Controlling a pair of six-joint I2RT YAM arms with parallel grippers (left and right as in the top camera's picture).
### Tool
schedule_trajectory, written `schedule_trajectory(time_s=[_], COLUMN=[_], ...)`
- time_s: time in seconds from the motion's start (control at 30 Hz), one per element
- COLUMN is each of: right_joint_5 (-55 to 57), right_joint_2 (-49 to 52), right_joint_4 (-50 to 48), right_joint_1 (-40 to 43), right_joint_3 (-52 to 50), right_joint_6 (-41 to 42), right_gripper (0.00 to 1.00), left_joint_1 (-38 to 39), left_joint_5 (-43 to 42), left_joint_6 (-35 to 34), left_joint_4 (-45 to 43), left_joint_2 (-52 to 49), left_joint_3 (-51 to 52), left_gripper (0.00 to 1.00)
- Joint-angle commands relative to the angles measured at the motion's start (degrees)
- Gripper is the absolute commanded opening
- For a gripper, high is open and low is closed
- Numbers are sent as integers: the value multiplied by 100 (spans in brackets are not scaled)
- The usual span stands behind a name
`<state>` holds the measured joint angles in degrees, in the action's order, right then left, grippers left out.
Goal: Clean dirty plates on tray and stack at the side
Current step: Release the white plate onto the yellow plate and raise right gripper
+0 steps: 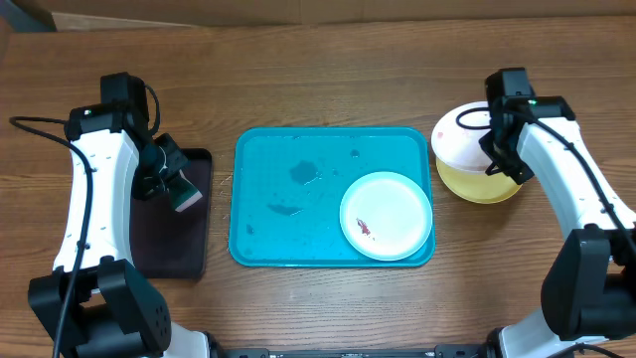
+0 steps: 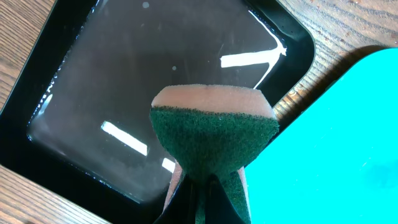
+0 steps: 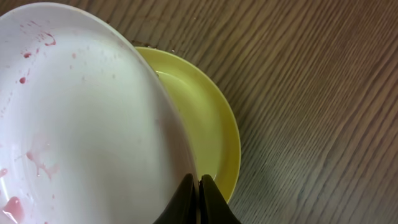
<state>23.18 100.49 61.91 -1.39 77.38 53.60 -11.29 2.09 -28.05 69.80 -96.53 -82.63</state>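
Note:
The turquoise tray (image 1: 283, 234) lies mid-table with wet patches on it. In its right near corner sits a pale mint-rimmed plate (image 1: 386, 215) with a small red smear. To the right of the tray, my right gripper (image 1: 494, 157) is shut on the rim of a white plate (image 1: 459, 134) and holds it tilted over a yellow-green plate (image 1: 479, 185) on the table. The right wrist view shows the gripper (image 3: 199, 199) pinching the white plate (image 3: 81, 118), pink smears inside, above the yellow-green plate (image 3: 208, 124). My left gripper (image 1: 171, 179) is shut on a green-faced sponge (image 2: 214, 134).
A narrow black tray (image 1: 181, 244) lies left of the turquoise tray, and the sponge hangs over it. In the left wrist view its glossy wet floor and rim (image 2: 292, 37) show, with the turquoise tray's corner (image 2: 336, 143) beside it. Bare wooden table surrounds everything.

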Motion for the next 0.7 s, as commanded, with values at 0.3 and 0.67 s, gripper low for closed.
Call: schedule_trajectory(time_s=[0.3,0.67], right_joint_5=[-407,-2476], right_joint_2=[-157,-149], right_joint_4=[-55,-339], right_joint_1=[446,404], right_joint_3=[-166,-328], right_joint_6=[-133,-1692], right_gripper=[18,52], left_joint_1=[7,7], left_joint_5=[-48,-66], left_joint_6=[105,105], left_joint_4=[-11,-39], left_joint_2=[28,28], left_joint_3=[42,42], left_gripper=[5,4])
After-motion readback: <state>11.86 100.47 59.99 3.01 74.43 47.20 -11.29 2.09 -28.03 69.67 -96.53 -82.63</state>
